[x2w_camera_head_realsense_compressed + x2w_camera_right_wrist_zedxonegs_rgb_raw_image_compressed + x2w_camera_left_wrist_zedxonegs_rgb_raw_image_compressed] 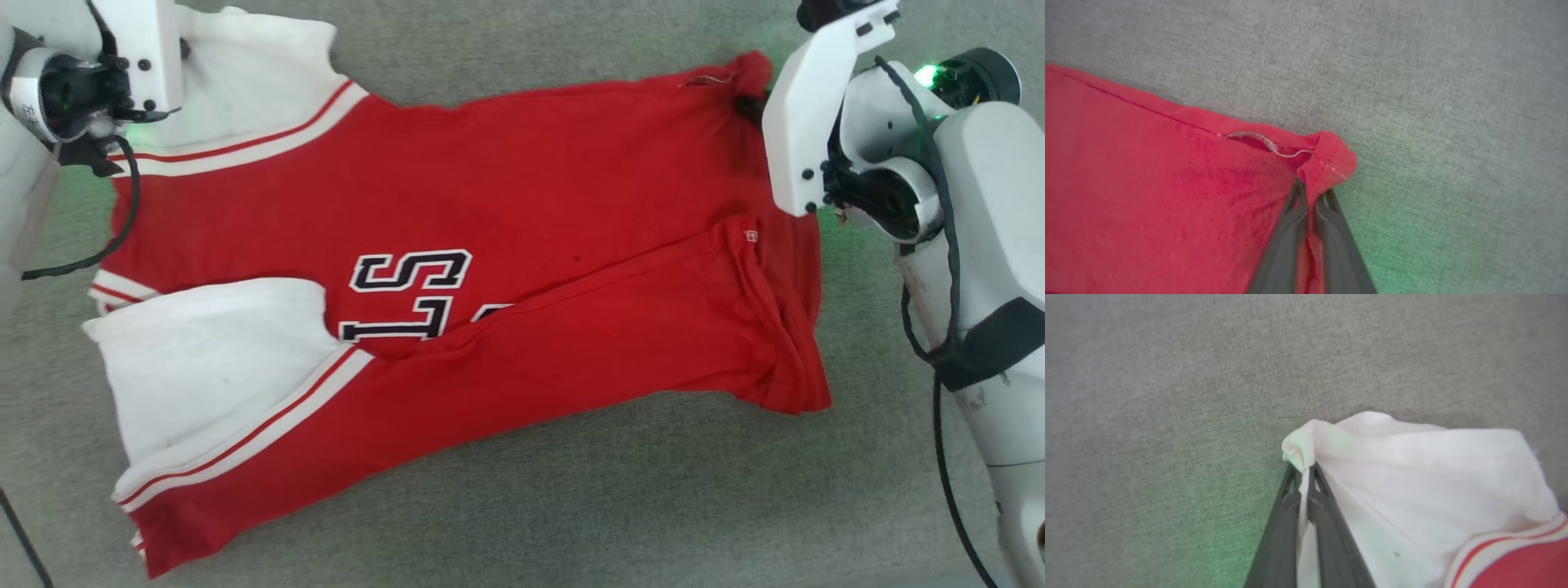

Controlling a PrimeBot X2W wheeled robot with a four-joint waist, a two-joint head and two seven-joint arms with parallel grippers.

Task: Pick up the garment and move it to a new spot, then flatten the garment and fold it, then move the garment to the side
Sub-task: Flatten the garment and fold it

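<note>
- The shirt (522,204) lies spread across a grey cloth-covered surface (571,506), with its sleeves toward the robot's left and its hem toward the robot's right.
- Its near long edge is folded up over the middle. The fold runs as a slanted line from the near sleeve to the hem and covers part of the dark-and-white lettering (408,294).
- The near white sleeve (204,367) lies flat, its outer edge free at the lower left of the head view.
- The far white sleeve (253,57) sits at the upper left, partly under the left arm.
- The left gripper (1306,471) is clenched on a pinch of the far sleeve's white edge. The cloth bunches into a small knob just past the fingertips, and a strip of it runs down between the fingers.
- The right gripper (1312,190) is clenched on the far corner of the red hem, which puckers above the fingertips. A loose pale thread (1274,149) lies along the seam just beside it.
- Between the two grips the far edge steps in where the sleeve meets the body, then slants outward to the hem corner.
- The near hem corner (800,400) lies free and slightly rumpled.
- Grey surface stretches beyond the far edge in both wrist views.
- A wide band of the surface lies along the near side in the head view, and a narrower strip separates the hem from the right arm.
- A black cable (122,220) from the left arm hangs over the shirt's left edge.
</note>
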